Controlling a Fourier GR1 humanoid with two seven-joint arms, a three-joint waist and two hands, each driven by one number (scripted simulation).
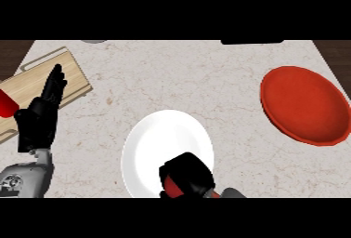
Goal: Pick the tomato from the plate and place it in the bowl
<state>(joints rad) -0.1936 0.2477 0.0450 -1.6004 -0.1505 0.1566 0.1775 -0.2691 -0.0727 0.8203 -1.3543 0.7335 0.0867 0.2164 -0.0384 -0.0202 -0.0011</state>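
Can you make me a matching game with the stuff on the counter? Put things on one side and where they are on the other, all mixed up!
Things:
1. white plate
2. red bowl
3. wooden cutting board
4. tomato

Places:
A. far left of the counter, under the resting left robot hand
B. inside the curled right robot hand
C. middle, near the front edge
D. right side

Pairs: 1-C, 2-D, 3-A, 4-B

Tomato (174, 188) mostly hidden inside curled right hand (186, 175); red object (5, 103) cut at left edge.
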